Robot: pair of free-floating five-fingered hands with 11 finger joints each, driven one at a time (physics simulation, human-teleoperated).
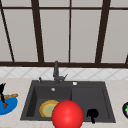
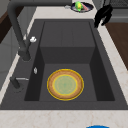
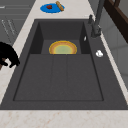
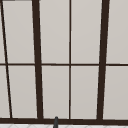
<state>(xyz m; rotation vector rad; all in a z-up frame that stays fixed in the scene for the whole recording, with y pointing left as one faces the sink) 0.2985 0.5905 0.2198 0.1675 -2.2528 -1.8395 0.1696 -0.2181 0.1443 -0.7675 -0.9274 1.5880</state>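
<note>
My right hand (image 1: 92, 114) hangs over the front rim of the dark sink (image 1: 30, 100), by its right drainer half. Its fingers droop loosely and hold nothing. The same hand is in the left side view (image 2: 102, 13) and in the right side view (image 3: 7, 53), above the counter's front strip. My left hand (image 1: 2, 89) is at the picture's left edge, just above a blue plate (image 1: 10, 106). A yellow-rimmed green plate (image 1: 47, 108) lies flat in the left basin. A big red ball (image 1: 67, 115) fills the foreground and covers part of that plate and the sink's front edge.
The blue plate (image 3: 52, 7) carries a red piece and an orange stick. A dark plate (image 2: 81, 6) with green food sits on the counter to the sink's right. A tall dark faucet (image 1: 56, 72) stands behind the basin, under a window.
</note>
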